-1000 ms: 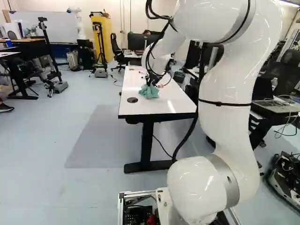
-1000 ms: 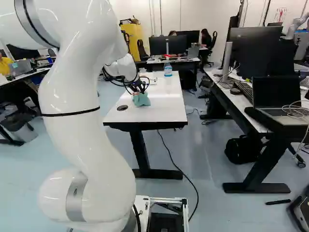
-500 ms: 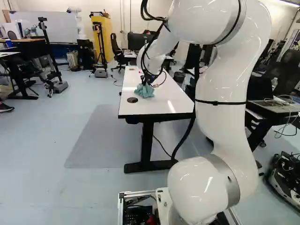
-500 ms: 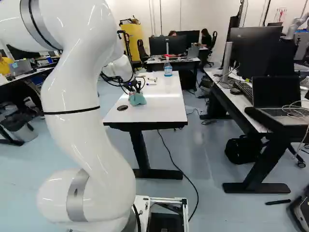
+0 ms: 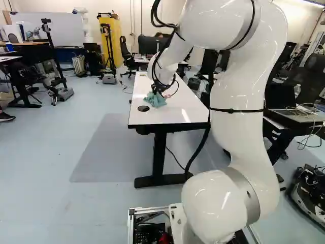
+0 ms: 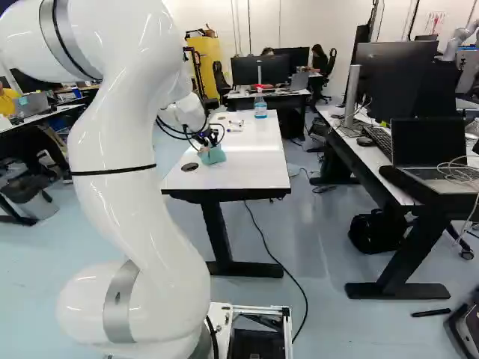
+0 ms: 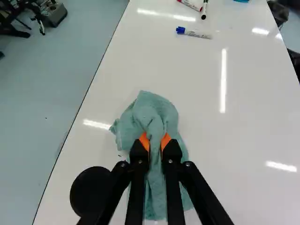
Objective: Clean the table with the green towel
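Note:
The gripper (image 5: 159,90) is low over the white table (image 5: 170,116) in the left base view, its fingers down in the green towel (image 5: 156,99). In the wrist view the gripper (image 7: 155,143) is shut on a bunched fold of the towel (image 7: 149,112), with an orange pad pressing from each side. The rest of the towel spreads on the tabletop ahead of and under the fingers. Close beside the towel is the round black grommet (image 7: 89,191). Some small dark specks (image 7: 123,158) lie at the towel's edge, on the grommet's side.
Markers (image 7: 194,33) lie on the table ahead of the towel. Farther along stands a clear bottle (image 6: 260,106) with a red top. Another desk with monitors and a laptop (image 6: 430,153) is at the right. Another robot (image 5: 84,23) stands far back.
My arm has moved toward the left in both base views, carrying the towel across the tabletop toward the side with the grommet. The base has stayed still.

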`<state>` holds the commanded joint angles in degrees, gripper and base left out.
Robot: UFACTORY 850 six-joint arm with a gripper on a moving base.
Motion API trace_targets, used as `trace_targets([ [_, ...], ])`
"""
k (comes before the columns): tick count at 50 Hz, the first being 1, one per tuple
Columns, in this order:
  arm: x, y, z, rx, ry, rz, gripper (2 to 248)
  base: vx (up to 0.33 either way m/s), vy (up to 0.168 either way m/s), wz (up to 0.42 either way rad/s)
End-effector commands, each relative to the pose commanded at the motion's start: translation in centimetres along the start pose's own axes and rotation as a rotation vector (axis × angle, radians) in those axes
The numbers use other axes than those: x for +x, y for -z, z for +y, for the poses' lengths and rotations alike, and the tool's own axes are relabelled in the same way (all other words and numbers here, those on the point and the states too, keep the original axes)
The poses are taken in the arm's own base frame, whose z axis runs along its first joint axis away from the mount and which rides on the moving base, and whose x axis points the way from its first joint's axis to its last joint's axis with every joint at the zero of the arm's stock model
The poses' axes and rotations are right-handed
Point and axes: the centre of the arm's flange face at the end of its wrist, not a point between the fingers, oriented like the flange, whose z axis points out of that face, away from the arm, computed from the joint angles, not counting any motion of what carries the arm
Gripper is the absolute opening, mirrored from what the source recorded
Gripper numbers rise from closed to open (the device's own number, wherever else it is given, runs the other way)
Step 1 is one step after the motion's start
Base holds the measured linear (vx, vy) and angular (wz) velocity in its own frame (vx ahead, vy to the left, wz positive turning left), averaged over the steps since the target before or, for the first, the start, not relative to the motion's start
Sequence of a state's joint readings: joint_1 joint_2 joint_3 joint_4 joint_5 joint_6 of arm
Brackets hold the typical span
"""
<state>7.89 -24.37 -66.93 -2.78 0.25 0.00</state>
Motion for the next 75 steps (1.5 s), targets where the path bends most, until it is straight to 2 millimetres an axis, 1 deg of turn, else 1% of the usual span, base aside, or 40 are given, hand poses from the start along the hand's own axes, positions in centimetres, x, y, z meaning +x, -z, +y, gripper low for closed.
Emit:
trace_targets([
  [19, -1.7, -1.2, -0.3, 0.005, 0.002, -0.006, 46, 0.0, 0.0, 0.0],
  [75, -2.0, -1.2, -0.3, 0.004, 0.003, -0.037, 46, 0.0, 0.0, 0.0],
])
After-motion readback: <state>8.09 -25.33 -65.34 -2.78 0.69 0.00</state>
